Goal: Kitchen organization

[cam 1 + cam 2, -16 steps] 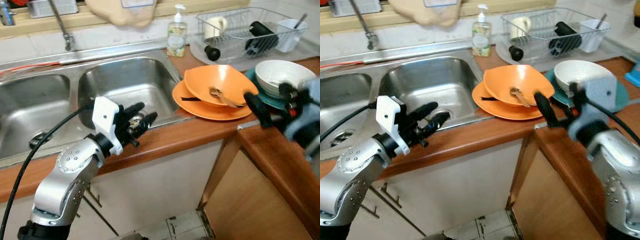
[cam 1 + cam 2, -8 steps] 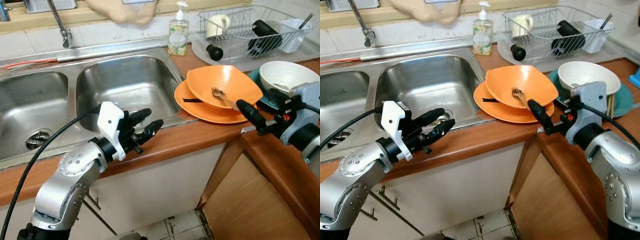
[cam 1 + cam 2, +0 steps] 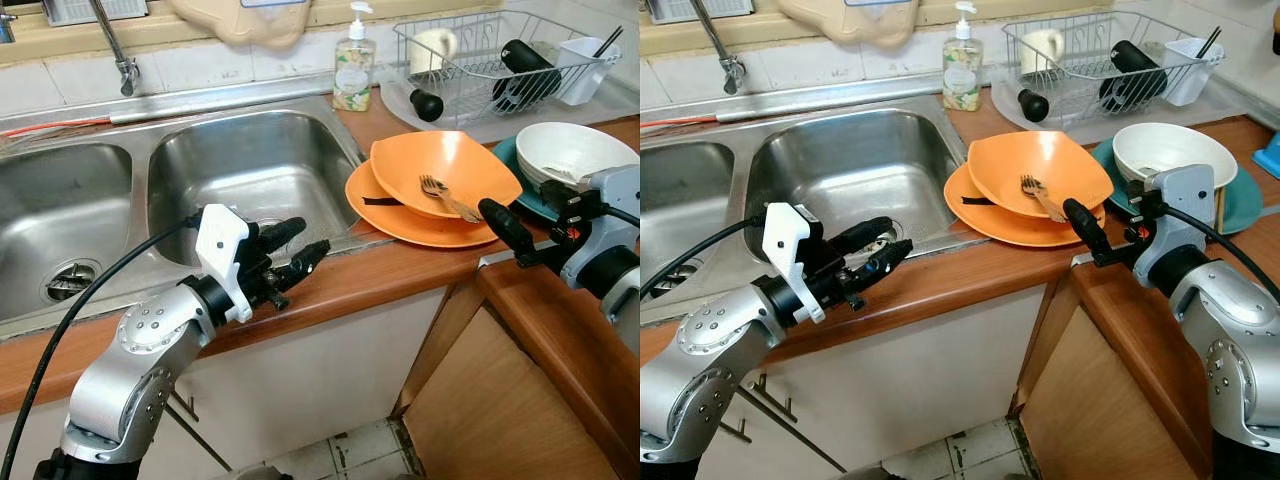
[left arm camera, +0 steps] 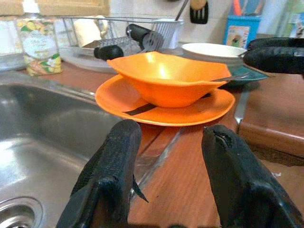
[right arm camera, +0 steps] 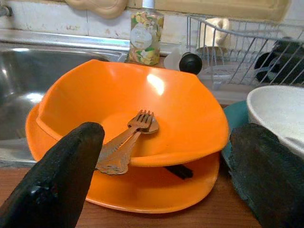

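Note:
An orange bowl point(image 3: 445, 165) sits on an orange plate point(image 3: 400, 222) on the wooden counter, right of the sink. A bronze fork point(image 5: 135, 130) lies inside the bowl, and a black handle point(image 3: 380, 199) pokes out from under it. Behind them a white bowl point(image 3: 575, 150) rests on a teal plate point(image 3: 530, 203). My right gripper point(image 3: 530, 215) is open at the bowl's near right rim, one finger in front of the bowl, the other by the white bowl. My left gripper point(image 3: 302, 245) is open and empty over the counter's front edge by the sink point(image 3: 250, 160).
A wire dish rack point(image 3: 480, 50) with a cup and black utensils stands at the back right, a soap bottle point(image 3: 352, 70) beside it. The tap point(image 3: 115, 50) rises behind the double sink. The counter turns a corner at the right, above a wooden cabinet panel point(image 3: 500, 400).
The blurred view has steadied and shifted slightly. My right gripper has settled by the orange bowl's rim. My left gripper has edged a little to the right along the counter edge.

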You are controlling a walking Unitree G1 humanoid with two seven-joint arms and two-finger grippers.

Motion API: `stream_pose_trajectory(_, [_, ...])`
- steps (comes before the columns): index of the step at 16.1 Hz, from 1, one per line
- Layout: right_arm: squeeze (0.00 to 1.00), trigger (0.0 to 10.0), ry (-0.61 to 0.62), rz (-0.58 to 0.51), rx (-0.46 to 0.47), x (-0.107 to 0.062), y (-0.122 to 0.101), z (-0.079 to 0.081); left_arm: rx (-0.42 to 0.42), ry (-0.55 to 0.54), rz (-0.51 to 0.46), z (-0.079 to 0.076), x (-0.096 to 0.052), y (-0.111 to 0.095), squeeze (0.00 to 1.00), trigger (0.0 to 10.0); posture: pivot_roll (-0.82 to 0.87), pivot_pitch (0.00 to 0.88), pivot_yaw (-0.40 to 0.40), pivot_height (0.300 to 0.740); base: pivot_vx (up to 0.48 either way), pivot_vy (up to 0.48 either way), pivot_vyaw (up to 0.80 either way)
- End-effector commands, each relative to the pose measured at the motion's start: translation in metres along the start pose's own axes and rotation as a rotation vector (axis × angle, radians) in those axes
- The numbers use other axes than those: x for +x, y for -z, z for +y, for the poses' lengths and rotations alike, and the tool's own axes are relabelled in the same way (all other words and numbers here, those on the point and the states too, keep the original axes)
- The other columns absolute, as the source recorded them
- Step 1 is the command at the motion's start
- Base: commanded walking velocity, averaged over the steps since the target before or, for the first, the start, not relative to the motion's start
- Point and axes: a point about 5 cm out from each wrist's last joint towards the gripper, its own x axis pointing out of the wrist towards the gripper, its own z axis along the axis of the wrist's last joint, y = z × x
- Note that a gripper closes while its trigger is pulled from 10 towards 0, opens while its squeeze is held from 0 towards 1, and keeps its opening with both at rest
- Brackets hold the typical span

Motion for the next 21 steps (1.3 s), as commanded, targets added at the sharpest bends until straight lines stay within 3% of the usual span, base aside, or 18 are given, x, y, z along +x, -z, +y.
stream_pose_trajectory(1, [0.0, 10.0, 0.005, 0.009, -0.031, 0.001, 0.001, -0.001, 0.005, 0.02, 0.009, -0.003, 0.0, -0.001, 0.0, 10.0, -0.07, 0.0, 0.053, 0.74, 0.0, 0.0, 0.0])
stream_pose_trajectory(6, [0.0, 10.0, 0.084, 0.032, -0.048, 0.007, 0.003, -0.012, 0.011, 0.01, 0.011, -0.002, -0.001, -0.001, 0.0, 10.0, -0.06, 0.0, 0.046, 0.74, 0.0, 0.0, 0.0])
stream_pose_trajectory(9, [0.0, 10.0, 0.097, 0.004, -0.009, 0.006, -0.001, -0.019, 0.011, -0.002, 0.008, 0.0, -0.002, -0.002, 0.0, 10.0, -0.05, 0.0, 0.043, 0.74, 0.0, 0.0, 0.0])
stream_pose_trajectory(13, [0.0, 10.0, -0.004, -0.011, 0.035, 0.003, -0.002, -0.013, 0.004, 0.002, 0.005, 0.001, -0.002, -0.003, 0.0, 10.0, -0.05, 0.0, 0.045, 0.74, 0.0, 0.0, 0.0])
stream_pose_trajectory(14, [0.0, 7.1, -0.031, 0.021, 0.009, 0.003, 0.003, -0.011, 0.005, 0.009, 0.007, 0.001, -0.001, -0.003, 0.0, 10.0, -0.05, 0.0, 0.045, 0.74, 0.0, 0.0, 0.0])
stream_pose_trajectory(15, [0.0, 7.1, -0.032, 0.026, 0.009, 0.004, 0.005, -0.011, 0.005, 0.009, 0.007, 0.001, -0.001, -0.003, 0.0, 10.0, -0.05, 0.0, 0.045, 0.74, 0.0, 0.0, 0.0])
stream_pose_trajectory(16, [0.0, 2.1, -0.039, 0.035, 0.008, 0.006, 0.007, -0.01, 0.006, 0.009, 0.006, 0.001, -0.001, -0.003, 0.0, 10.0, -0.05, 0.0, 0.048, 0.74, 0.0, 0.0, 0.0])
stream_pose_trajectory(17, [0.0, 0.5, -0.047, 0.039, 0.007, 0.007, 0.009, -0.009, 0.006, 0.01, 0.006, 0.0, -0.001, -0.003, 0.0, 10.0, -0.05, 0.0, 0.048, 0.74, 0.0, 0.0, 0.0])
stream_pose_trajectory(18, [0.0, 0.0, -0.051, 0.04, 0.012, 0.01, 0.01, -0.01, 0.007, 0.011, 0.006, 0.001, 0.0, -0.003, 0.0, 10.0, -0.05, 0.0, 0.048, 0.74, 0.0, 0.0, 0.0])
stream_pose_trajectory(21, [0.0, 0.0, -0.069, 0.041, 0.018, 0.018, 0.012, -0.011, 0.012, 0.01, 0.005, 0.002, 0.0, -0.004, 0.0, 10.0, -0.04, 0.0, 0.046, 0.74, 0.0, 0.0, 0.0])
